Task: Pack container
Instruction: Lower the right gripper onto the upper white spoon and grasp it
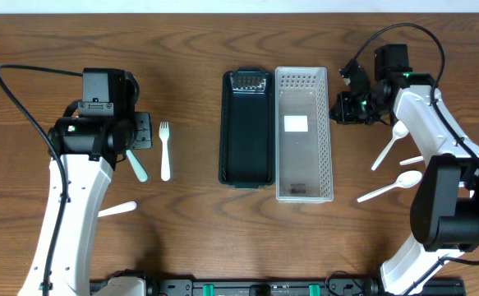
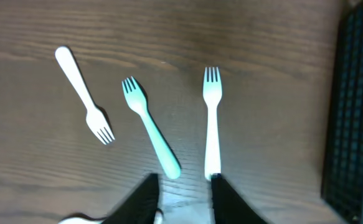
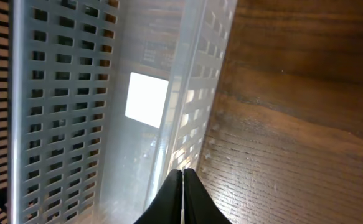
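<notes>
Left arm hides part of the teal fork [image 1: 136, 167]; left end effector [image 2: 184, 198] gapes empty; right end effector [image 3: 182, 190] is pinched closed on nothing, just right of the clear perforated container [image 1: 305, 164] mid wooden desk [image 1: 190, 230].

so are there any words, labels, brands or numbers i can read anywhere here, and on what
No text is readable in any view.
White sticker on the floor of the clear basket: blank as seen.
Faint moulded marks above the sticker, right wrist view: too blurred to read.
Black tray and forks: no marking visible.
</notes>
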Motion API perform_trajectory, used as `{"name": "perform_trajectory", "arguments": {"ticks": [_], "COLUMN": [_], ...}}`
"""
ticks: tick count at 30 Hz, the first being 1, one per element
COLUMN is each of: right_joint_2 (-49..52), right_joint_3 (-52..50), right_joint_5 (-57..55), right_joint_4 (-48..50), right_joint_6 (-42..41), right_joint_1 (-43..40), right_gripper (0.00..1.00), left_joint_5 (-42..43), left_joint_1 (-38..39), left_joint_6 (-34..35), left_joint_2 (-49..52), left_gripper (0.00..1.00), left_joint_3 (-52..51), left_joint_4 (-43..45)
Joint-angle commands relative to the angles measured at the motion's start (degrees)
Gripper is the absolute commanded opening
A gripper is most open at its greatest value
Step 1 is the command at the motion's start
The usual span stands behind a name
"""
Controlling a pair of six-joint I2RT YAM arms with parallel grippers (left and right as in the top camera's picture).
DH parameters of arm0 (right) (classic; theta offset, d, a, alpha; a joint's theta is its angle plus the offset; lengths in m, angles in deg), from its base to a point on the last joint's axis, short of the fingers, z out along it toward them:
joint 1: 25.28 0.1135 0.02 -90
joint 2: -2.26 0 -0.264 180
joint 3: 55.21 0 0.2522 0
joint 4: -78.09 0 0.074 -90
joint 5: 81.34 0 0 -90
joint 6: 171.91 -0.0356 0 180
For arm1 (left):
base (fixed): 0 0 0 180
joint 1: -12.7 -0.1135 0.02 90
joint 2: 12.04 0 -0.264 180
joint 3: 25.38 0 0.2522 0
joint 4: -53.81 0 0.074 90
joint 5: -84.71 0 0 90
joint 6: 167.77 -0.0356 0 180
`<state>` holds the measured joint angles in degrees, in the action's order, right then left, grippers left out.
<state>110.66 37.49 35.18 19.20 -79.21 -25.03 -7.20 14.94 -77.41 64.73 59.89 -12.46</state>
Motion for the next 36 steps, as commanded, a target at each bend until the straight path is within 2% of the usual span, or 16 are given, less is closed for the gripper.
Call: {"name": "perform_trajectory", "arguments": {"ticks": [1, 2, 3, 4, 5, 7, 10, 13, 17, 31, 36], "right_joint_2": [0.44, 0.20, -0.17, -0.63, -1.22, -2.58, -4.33, -4.70, -2.78, 10.64, 12.72], "right_joint_3": [1.01, 1.01, 1.05, 1.29, 1.77, 3.13, 4.87, 5.05, 4.33, 4.09, 4.09], "right_joint_5": [-7.93, -10.73, -13.64, -15.85, -18.32, -23.47, -28.35, -30.47, -34.49, -33.57, -33.53], "right_joint_4": [-0.15, -0.31, -0.52, -0.98, -1.77, -3.72, -6.10, -8.26, -10.54, -11.30, -10.97], "right_joint_6": [-4.61, -7.02, -9.25, -10.84, -12.90, -16.94, -22.36, -28.37, -35.10, -34.80, -34.82], "right_joint_1": [0.20, 0.00, -0.31, -0.63, -1.01, -2.08, -3.93, -5.95, -8.26, -10.75, -10.73], "right_gripper": [0.08, 0.12, 0.26, 0.38, 0.41, 0.39, 0.59, 0.59, 0.67, 0.66, 0.61], "left_joint_5": [-0.72, -0.72, -0.72, -0.72, -0.72, -0.72, -0.72, -0.70, -0.70, -0.70, -0.72], "left_joint_1": [-0.31, -0.31, -0.31, -0.31, -0.31, -0.31, -0.31, -0.31, -0.31, -0.31, -0.31], "left_joint_6": [0.37, 0.37, 0.37, 0.37, 0.37, 0.37, 0.37, 0.37, 0.37, 0.37, 0.37], "left_joint_2": [0.39, 0.39, 0.39, 0.39, 0.39, 0.39, 0.39, 0.39, 0.39, 0.39, 0.39], "left_gripper": [0.38, 0.42, 0.53, 0.59, 0.62, 0.64, 0.72, 0.72, 0.72, 0.73, 0.73], "left_joint_3": [1.03, 1.03, 1.03, 1.03, 1.03, 1.03, 1.03, 1.05, 1.05, 1.03, 1.03], "left_joint_4": [-0.13, -0.13, -0.15, -0.13, -0.13, -0.13, -0.13, -0.13, -0.13, -0.13, -0.13]}}
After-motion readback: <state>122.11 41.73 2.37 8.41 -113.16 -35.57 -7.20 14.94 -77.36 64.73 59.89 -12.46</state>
